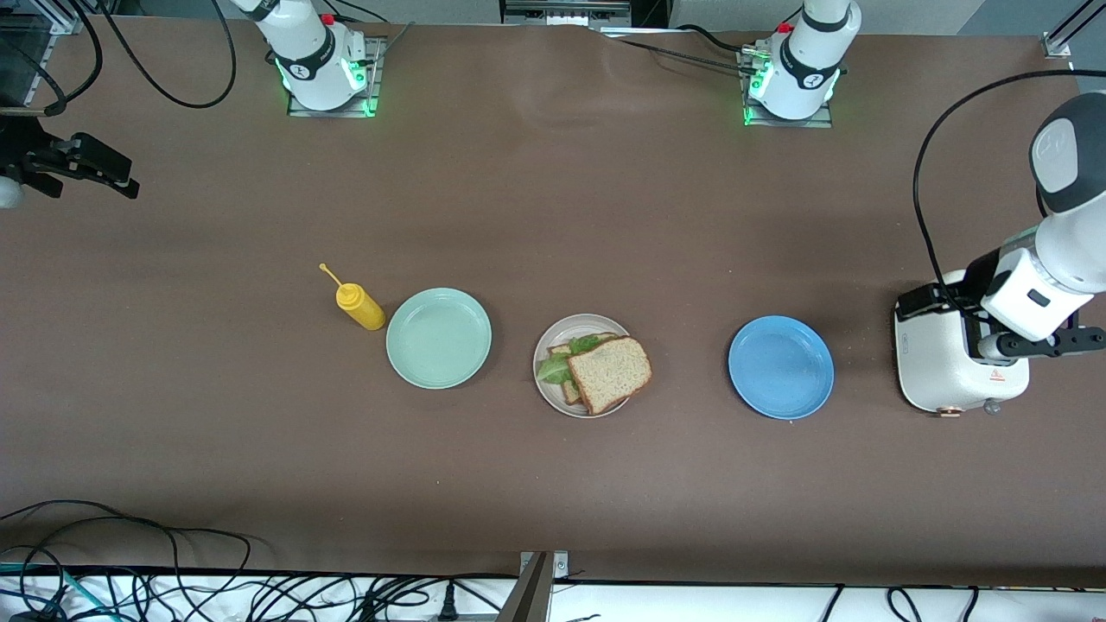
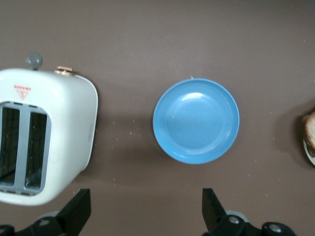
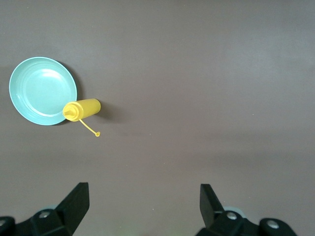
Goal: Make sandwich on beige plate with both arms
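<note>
The sandwich (image 1: 607,373) lies on the beige plate (image 1: 545,344) mid-table: a brown bread slice on top, green lettuce (image 1: 555,369) sticking out, another slice underneath. Its edge (image 2: 310,129) shows in the left wrist view. My left gripper (image 1: 1045,344) hangs open over the toaster (image 1: 946,367) at the left arm's end of the table, holding nothing (image 2: 146,206). My right gripper (image 1: 95,168) hangs open and empty over bare table at the right arm's end (image 3: 145,201). Both are well away from the sandwich.
A blue plate (image 1: 781,367) sits between the sandwich and the white toaster (image 2: 47,132). A mint-green plate (image 1: 439,338) and a yellow squeeze bottle (image 1: 360,307) lying on its side sit toward the right arm's end. Cables run along the table edge nearest the camera.
</note>
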